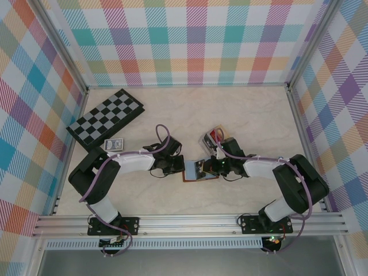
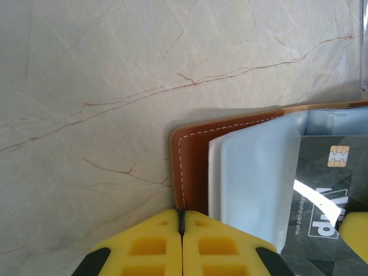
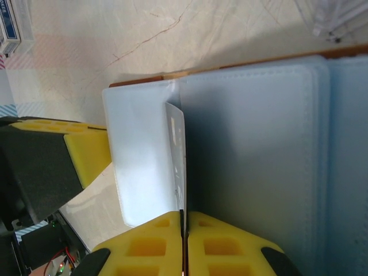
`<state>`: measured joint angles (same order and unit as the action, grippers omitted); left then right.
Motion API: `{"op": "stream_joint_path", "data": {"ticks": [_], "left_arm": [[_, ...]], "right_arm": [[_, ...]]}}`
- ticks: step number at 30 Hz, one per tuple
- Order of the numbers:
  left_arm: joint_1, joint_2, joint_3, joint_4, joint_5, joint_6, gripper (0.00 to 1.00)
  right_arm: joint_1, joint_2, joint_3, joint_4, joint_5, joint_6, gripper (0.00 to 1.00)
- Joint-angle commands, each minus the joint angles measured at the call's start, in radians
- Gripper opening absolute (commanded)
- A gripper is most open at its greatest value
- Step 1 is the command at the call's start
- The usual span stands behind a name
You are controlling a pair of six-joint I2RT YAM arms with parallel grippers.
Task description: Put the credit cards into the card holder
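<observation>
We read no whole word: the black card (image 2: 325,187), lower right, carries sideways white lettering, partly cropped.

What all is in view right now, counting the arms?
chessboard: one, black and grey, table's far left
card pack: one, blue-patterned, beside the chessboard's near edge
clear tray: one, transparent, far side of the right gripper
card holder: one, brown leather, open at table centre
black card: one, chip showing, at the holder's clear sleeves
left gripper: one, yellow fingers, shut on the card holder's edge
right gripper: one, yellow fingers, shut on the black card
</observation>
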<state>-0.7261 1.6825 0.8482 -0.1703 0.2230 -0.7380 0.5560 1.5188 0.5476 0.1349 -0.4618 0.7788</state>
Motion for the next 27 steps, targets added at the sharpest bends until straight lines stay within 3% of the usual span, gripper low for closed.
{"op": "stream_joint_path", "data": {"ticks": [1, 16, 19, 25, 27], "left_arm": [[-0.012, 0.032, -0.01, -0.015, -0.013, 0.026, 0.05], [-0.012, 0.056, -0.013, -0.011, -0.013, 0.044, 0.04], [-0.013, 0.059, -0.008, -0.016, -0.017, 0.045, 0.04], [-0.012, 0.051, -0.01, -0.018, -0.023, 0.045, 0.04], [-0.013, 0.051, -0.011, -0.01, -0.016, 0.045, 0.04]], "right_arm": [[0.001, 0.039, -0.008, 0.033, 0.01, 0.017, 0.08], [0.009, 0.076, 0.013, 0.083, -0.033, 0.014, 0.13], [0.015, 0.053, 0.02, 0.047, -0.019, 0.012, 0.16], [0.014, -0.04, 0.08, -0.214, 0.118, -0.078, 0.31], [0.012, -0.048, 0.093, -0.25, 0.127, -0.102, 0.32]]}}
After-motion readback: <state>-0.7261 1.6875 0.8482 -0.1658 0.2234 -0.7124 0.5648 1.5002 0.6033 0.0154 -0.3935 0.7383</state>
